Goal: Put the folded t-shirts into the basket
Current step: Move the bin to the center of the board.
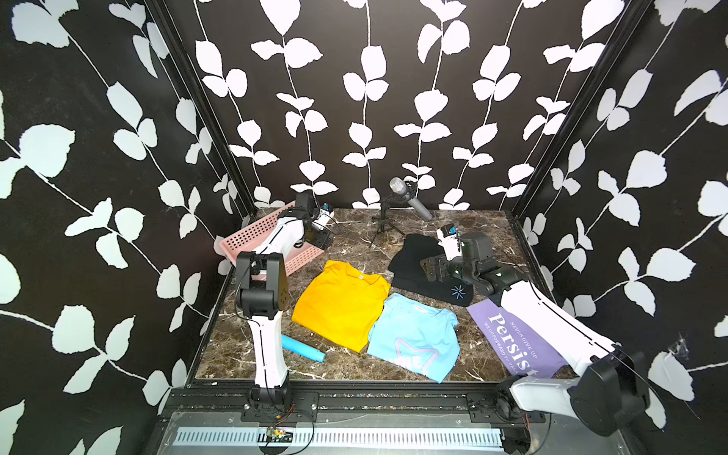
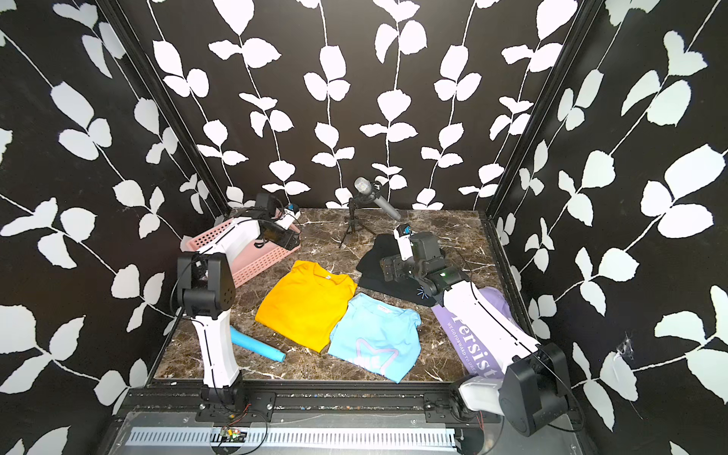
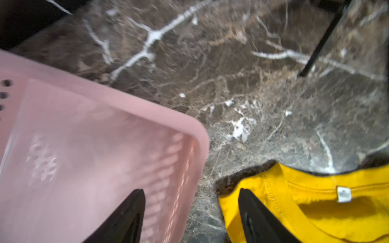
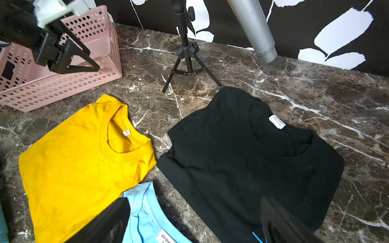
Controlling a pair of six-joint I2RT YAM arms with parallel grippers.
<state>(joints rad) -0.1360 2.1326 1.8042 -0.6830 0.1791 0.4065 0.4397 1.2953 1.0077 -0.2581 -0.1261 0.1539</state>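
The pink basket [image 1: 252, 236] [image 3: 147, 107] stands at the back left. My left gripper [image 1: 321, 238] [image 3: 191, 202] hovers open over its near corner, one finger above the basket and one above the yellow t-shirt [image 3: 336, 214]; nothing is held. Four folded t-shirts lie on the marble: yellow [image 1: 342, 303], light blue [image 1: 413, 338], black [image 1: 413, 256] and lavender [image 1: 512, 338], the last partly under my right arm. My right gripper [image 1: 427, 270] [image 4: 193, 214] hangs open and empty above the near edge of the black t-shirt [image 4: 242, 160], beside the light blue collar [image 4: 145, 218].
A microphone on a small tripod [image 1: 402, 189] stands at the back middle, its legs close to the black t-shirt. A light blue tube [image 1: 303, 348] lies near the left arm's base. Patterned walls close in three sides.
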